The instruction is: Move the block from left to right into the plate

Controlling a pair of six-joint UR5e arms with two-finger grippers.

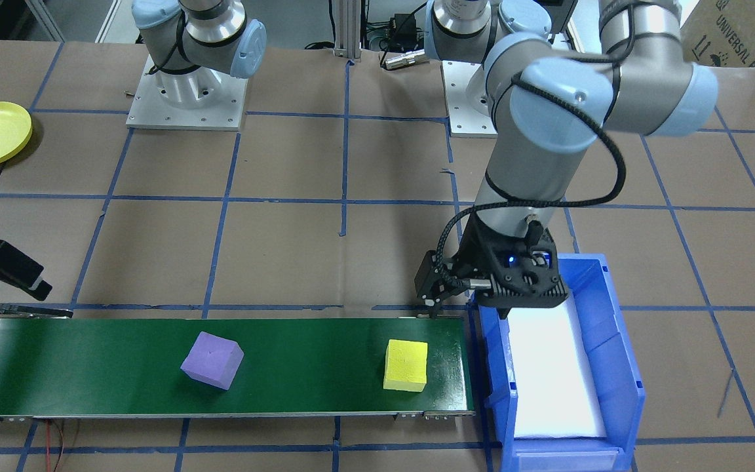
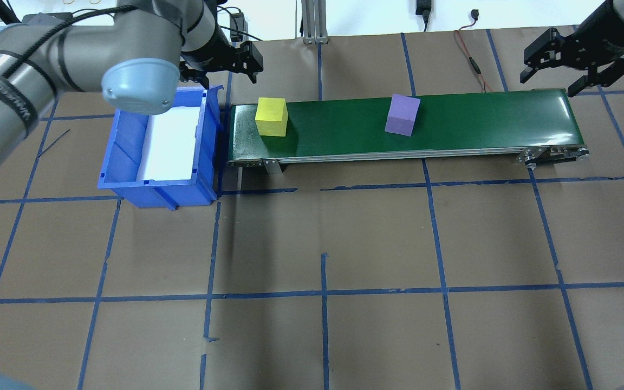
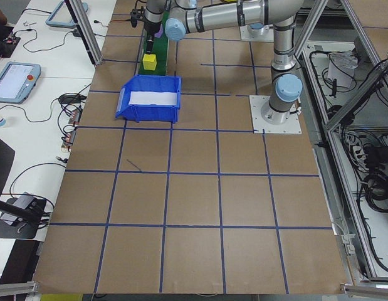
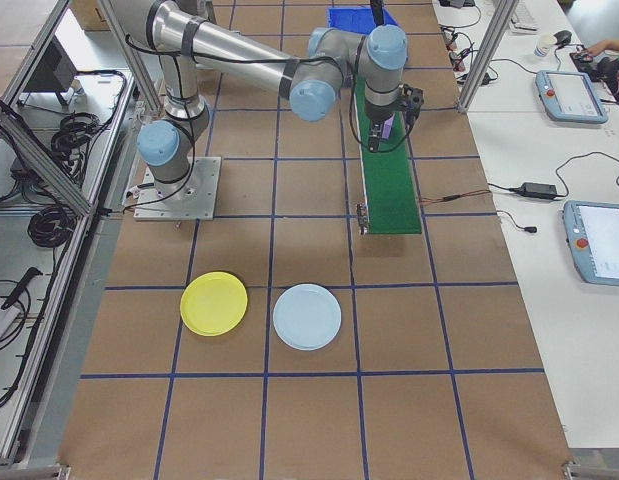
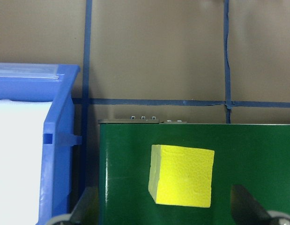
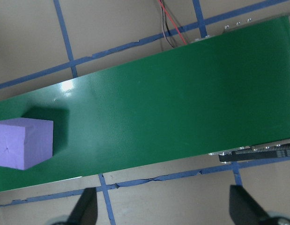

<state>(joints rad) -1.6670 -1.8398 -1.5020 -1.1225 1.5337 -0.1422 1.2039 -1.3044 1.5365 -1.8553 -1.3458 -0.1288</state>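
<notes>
On the green belt (image 2: pixel 404 127) sit two blocks. A yellow block (image 2: pixel 271 116) is near the belt's left end, close to the blue bin (image 2: pixel 128 173). A purple block (image 2: pixel 402 115) sits near the middle of the belt, turned a bit, well apart from the yellow one. Both lie flat on the belt and nothing is touching them.

The left gripper (image 2: pixel 241 62) hangs over the far edge of the belt's left end, just beside the bin's far corner. Its fingers are spread apart and hold nothing. From its wrist camera the yellow block (image 5: pixel 182 176) shows between the two finger tips (image 5: pixel 245 208), lower down.

The right gripper (image 2: pixel 580 59) hangs over the far corner of the belt's right end. Its fingers are spread wide too, and hold nothing. Its wrist camera looks down on the belt's right end, with the purple block (image 6: pixel 23 143) at the picture's left edge.

The yellow plate (image 4: pixel 214 303) lies on the table far from the belt, on the robot's right side. It has nothing in it. A pale blue plate (image 4: pixel 307 316) lies just beside it.

The bin has a white sheet (image 2: pixel 171 143) inside
</notes>
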